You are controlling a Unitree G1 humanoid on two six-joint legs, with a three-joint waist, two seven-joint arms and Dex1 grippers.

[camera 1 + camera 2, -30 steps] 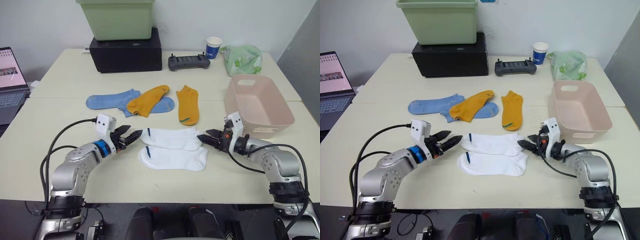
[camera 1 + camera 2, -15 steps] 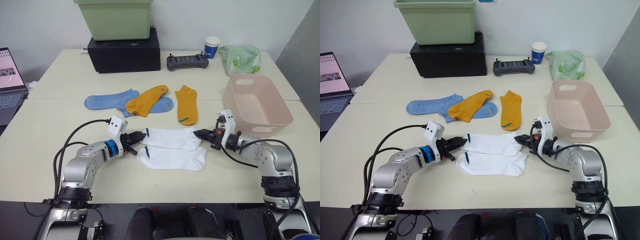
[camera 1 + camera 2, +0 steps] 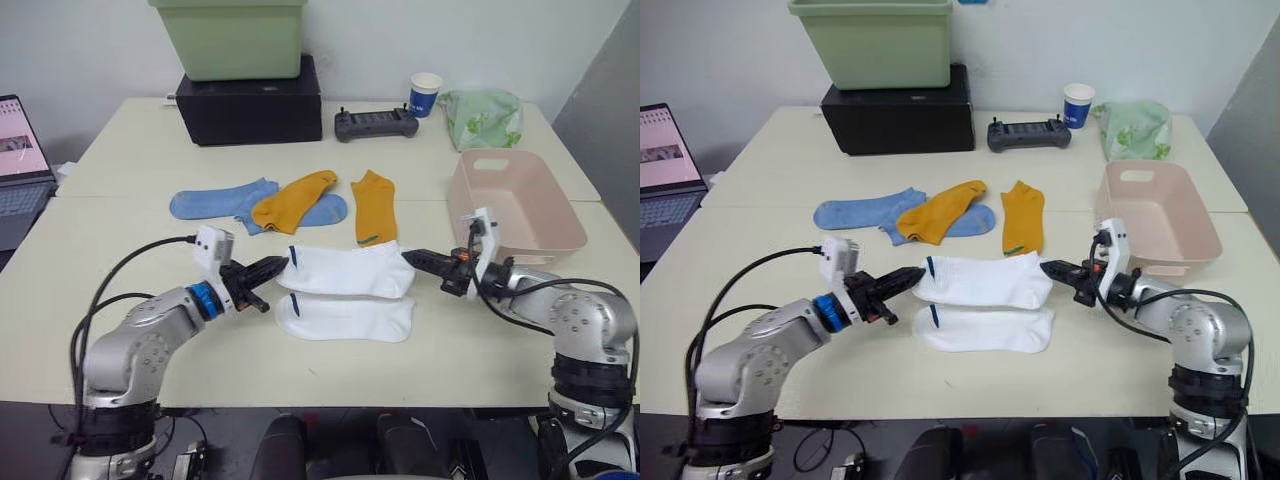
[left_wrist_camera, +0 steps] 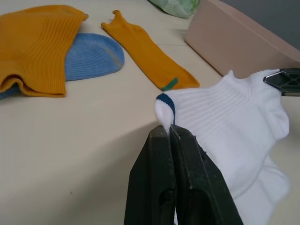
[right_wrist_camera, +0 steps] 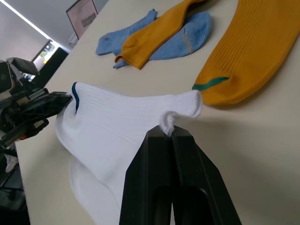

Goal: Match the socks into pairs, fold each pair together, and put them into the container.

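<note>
Both grippers hold one white sock (image 3: 348, 270) stretched between them, raised just above the second white sock (image 3: 345, 317), which lies flat on the table. My left gripper (image 3: 283, 265) is shut on its blue-marked toe end. At the opposite end my right gripper (image 3: 408, 256) pinches the sock (image 5: 131, 126) shut. Behind them lie two mustard-orange socks (image 3: 295, 200) (image 3: 374, 208) and two light blue socks (image 3: 222, 200) (image 3: 328, 210), one orange sock overlapping a blue one. The pale pink container (image 3: 545, 245) stands at the right, just behind my right arm.
At the table's back a pale green bin (image 3: 230, 35) sits on a black box (image 3: 250, 105). A black controller (image 3: 376, 123), a paper cup (image 3: 426, 93) and a green bag (image 3: 485, 115) are at the back right. A laptop (image 3: 20, 165) stands at the far left.
Both grippers went from open to shut on the ends of the upper white sock. They have since lifted it and drawn it taut over the lower sock.
</note>
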